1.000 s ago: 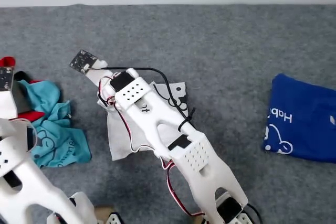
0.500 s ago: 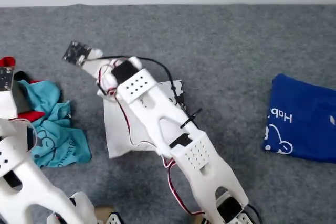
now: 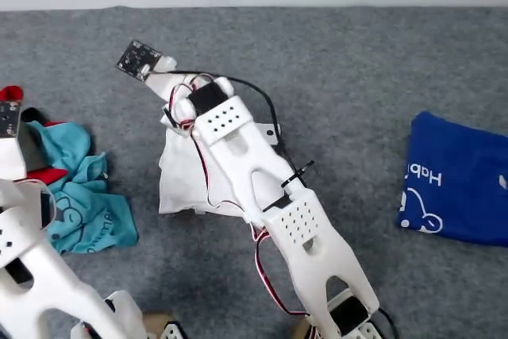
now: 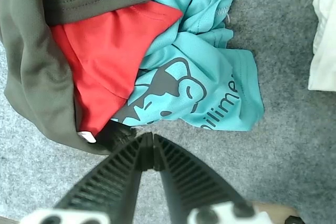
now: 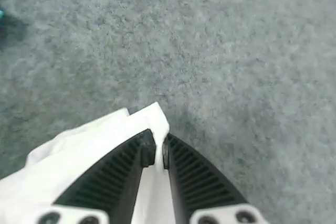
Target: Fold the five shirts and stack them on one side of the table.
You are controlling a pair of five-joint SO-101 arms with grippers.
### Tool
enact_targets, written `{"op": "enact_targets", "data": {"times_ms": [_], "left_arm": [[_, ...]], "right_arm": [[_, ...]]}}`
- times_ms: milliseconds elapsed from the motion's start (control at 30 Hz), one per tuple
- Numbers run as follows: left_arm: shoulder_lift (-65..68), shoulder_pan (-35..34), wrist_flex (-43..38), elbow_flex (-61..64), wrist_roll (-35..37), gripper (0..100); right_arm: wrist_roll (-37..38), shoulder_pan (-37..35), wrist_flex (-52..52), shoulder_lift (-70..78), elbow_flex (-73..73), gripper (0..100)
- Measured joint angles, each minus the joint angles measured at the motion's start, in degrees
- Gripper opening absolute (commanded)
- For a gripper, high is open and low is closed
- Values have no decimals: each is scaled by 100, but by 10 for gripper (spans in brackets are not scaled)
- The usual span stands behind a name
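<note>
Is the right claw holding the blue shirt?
No, the right claw pinches a corner of the white shirt.

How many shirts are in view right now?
5: white shirt in the right gripper at centre; blue shirt folded at right; teal shirt, red shirt and dark shirt heaped at left.

Free room at the far side and right of middle; cloth and arms close the left.

Taken from the middle of the high view, the grey table (image 3: 357, 61) is bare from 12 to 2 o'clock and at 4 o'clock. A folded blue shirt (image 3: 460, 180) lies at 3 o'clock. The right arm (image 3: 270, 188) crosses from 6 toward 11 o'clock over the white shirt (image 3: 176, 184). The teal shirt (image 3: 87, 204) lies at 9 o'clock and the left arm (image 3: 32, 275) at 8 o'clock. Between the teal and white shirts there is a narrow bare strip.
</note>
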Motion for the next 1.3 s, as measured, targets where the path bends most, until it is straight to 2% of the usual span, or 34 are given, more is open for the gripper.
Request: {"op": "enact_targets", "data": {"times_ms": [100,200,333,533,667,867,1167,1300], "left_arm": [[0,0,0,0,0,6],[0,0,0,0,0,6],[0,0,0,0,0,6],[0,0,0,79,0,6],[0,0,0,378,0,6],[0,0,0,484,0,6],[0,0,0,484,0,6],[0,0,0,484,0,6]], "right_arm": [[-26,0,-114,53,0,167],[-396,0,-79,26,0,185],[-527,0,563,-396,0,180],[-554,0,2242,-1090,0,6],[-413,-70,3068,-1143,18,9],[-404,-510,3068,-1116,774,9],[-404,-1310,2664,-527,756,9],[-404,-1336,2716,-527,352,9]]}}
